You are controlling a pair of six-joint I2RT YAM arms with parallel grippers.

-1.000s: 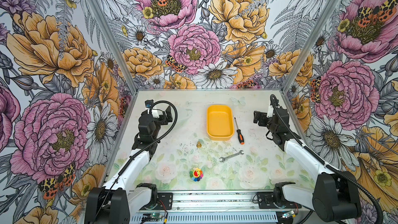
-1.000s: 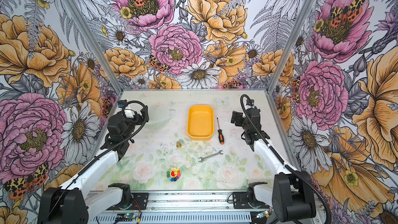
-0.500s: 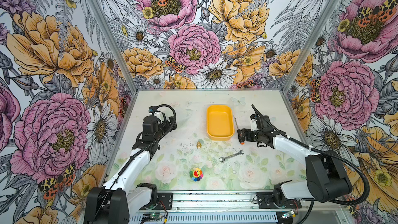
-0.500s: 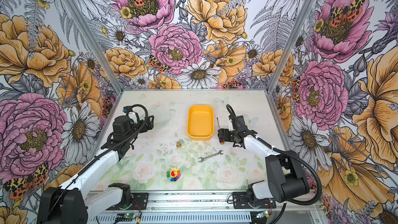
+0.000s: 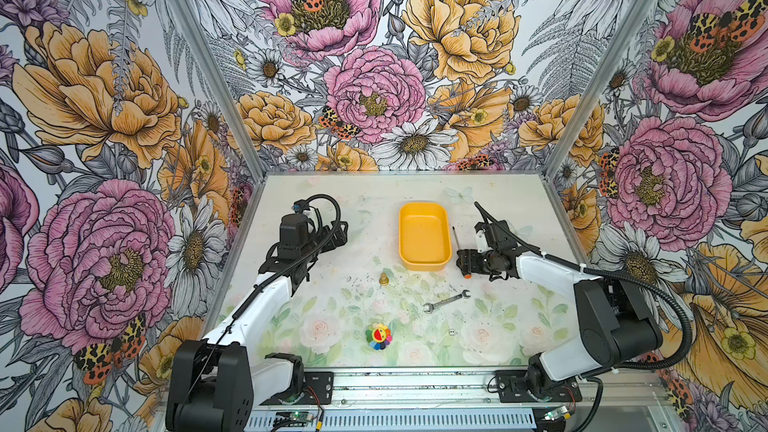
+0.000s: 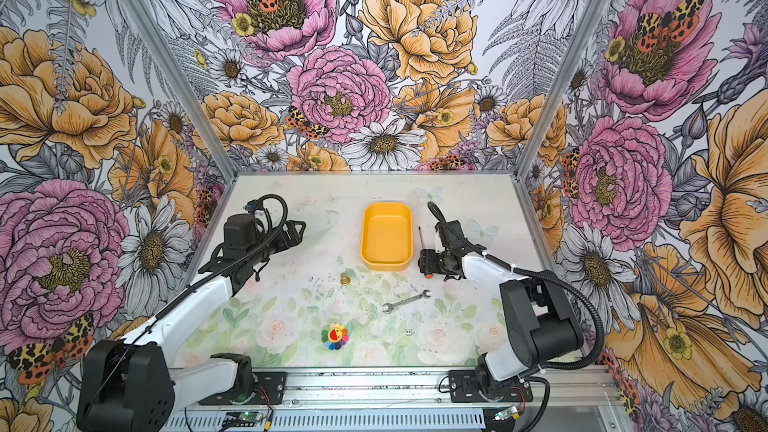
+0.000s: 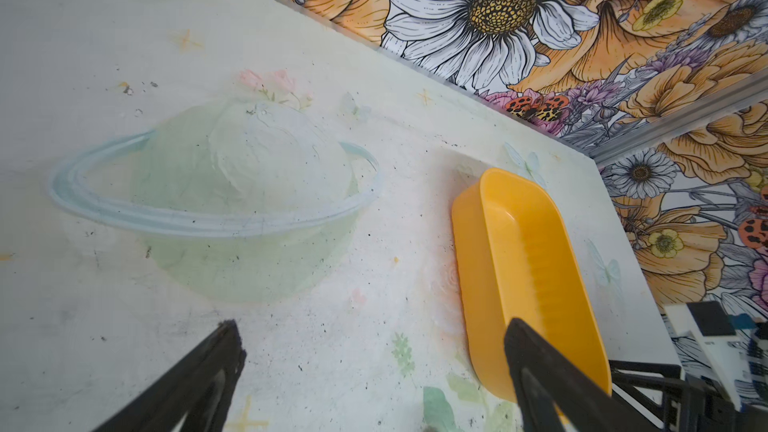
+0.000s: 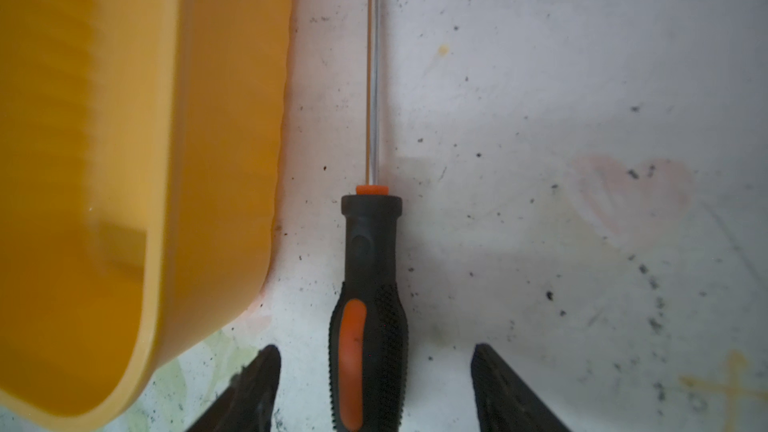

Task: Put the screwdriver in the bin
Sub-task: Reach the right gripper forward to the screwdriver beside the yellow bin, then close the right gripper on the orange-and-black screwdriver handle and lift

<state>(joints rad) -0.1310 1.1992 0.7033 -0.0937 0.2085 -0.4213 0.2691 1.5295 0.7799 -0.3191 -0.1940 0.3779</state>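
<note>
The screwdriver (image 5: 462, 260) (image 6: 426, 261) lies flat on the table just right of the bin (image 5: 424, 234) (image 6: 387, 234), a shallow yellow-orange tray with nothing in it. In the right wrist view the black-and-orange handle (image 8: 370, 268) points at the camera and the shaft runs along the bin's wall (image 8: 232, 118). My right gripper (image 5: 464, 263) (image 6: 428, 263) (image 8: 374, 351) is low over the handle, open, one finger on each side with bare table showing in both gaps. My left gripper (image 5: 343, 234) (image 6: 301, 232) (image 7: 372, 328) hovers open left of the bin (image 7: 532, 259).
A silver wrench (image 5: 446, 301) (image 6: 405, 300) lies nearer the front, below the screwdriver. A small brass piece (image 5: 384, 279) (image 6: 345, 279) sits in front of the bin. A rainbow flower toy (image 5: 378, 336) (image 6: 335, 335) lies near the front edge. Floral walls close in three sides.
My right arm has swung down from a raised pose at the right to the screwdriver's handle, and its jaws have narrowed. My left arm has shifted slightly towards the middle.
</note>
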